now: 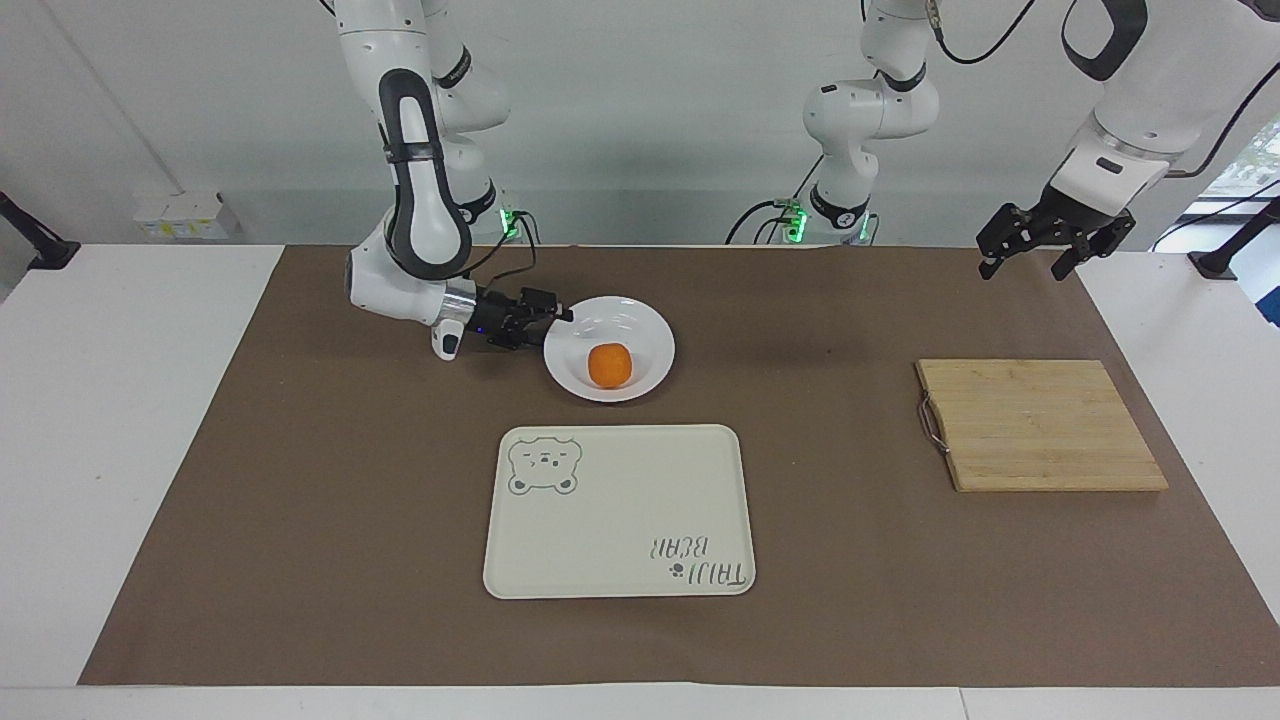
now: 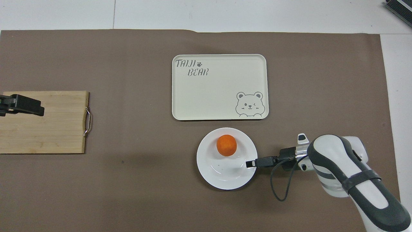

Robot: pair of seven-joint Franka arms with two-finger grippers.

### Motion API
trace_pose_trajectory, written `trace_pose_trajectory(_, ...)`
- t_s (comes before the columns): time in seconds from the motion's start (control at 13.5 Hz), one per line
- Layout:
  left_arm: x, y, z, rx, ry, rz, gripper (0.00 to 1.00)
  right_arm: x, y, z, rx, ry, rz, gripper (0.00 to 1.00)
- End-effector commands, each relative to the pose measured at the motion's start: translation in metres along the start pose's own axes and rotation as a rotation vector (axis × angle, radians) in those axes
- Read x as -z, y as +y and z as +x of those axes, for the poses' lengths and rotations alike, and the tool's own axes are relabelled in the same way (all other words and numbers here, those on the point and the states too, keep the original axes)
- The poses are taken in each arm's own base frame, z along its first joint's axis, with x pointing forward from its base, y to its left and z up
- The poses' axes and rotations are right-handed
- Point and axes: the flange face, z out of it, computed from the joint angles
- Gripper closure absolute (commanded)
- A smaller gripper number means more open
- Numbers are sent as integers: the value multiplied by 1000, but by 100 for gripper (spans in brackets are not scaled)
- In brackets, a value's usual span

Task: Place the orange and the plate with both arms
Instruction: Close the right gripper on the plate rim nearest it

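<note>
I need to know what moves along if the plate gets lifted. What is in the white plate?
Only the orange lies in the plate. The right pincer, open, straddles the plate's rim, hiding a little of it. The plate's underside is hidden.

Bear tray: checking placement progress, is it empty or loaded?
Empty. The bear tray holds nothing; the orange sits in the white plate beside it.
</note>
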Motion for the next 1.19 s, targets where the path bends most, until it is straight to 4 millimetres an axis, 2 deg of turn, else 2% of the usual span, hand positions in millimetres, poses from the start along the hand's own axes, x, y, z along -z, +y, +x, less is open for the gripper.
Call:
trace_pose_trajectory(0.0,3,-3,-4,-3,16,14,0,-1,0,-2,-61,28,5,0)
trace_pose_trajectory(0.45,3,-3,-4,-3,16,14,0,-1,1,2,-108,78,13,0)
trace_pose_trajectory(0.82,3,-3,-4,-3,16,14,0,-33,-21,3,-77,107,3,0)
trace_pose_trajectory(1.04,3,-3,-4,-3,16,14,0,-33,-20,3,-48,111,-4,0)
trace_pose_trajectory(1.11,3,-3,-4,-3,16,14,0,-33,-20,3,-48,111,-4,23)
